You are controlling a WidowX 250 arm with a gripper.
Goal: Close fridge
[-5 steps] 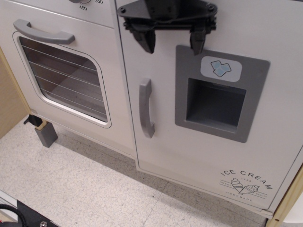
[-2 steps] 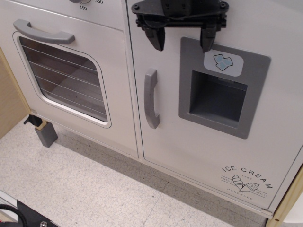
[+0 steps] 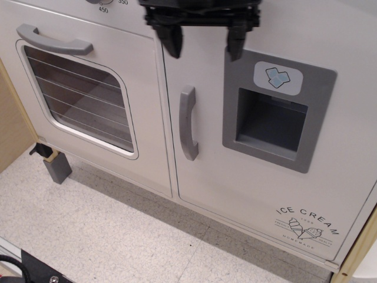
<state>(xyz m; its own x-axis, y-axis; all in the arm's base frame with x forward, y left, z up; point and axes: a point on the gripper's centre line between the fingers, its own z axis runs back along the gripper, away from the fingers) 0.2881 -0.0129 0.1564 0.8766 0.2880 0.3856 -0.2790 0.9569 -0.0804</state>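
fridge door (image 3: 259,177) right of the oven door (image 3: 82,94) looks flush with the cabinet front, no gap showing at its left edge by the handle (image 3: 187,122). gripper (image 3: 203,44) hangs above, fingers apart, holding nothing. judging close done; only backing away is left.

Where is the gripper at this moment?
The gripper is at the top centre of the view, open, in front of the fridge door, above its handle and up-left of the dispenser panel.
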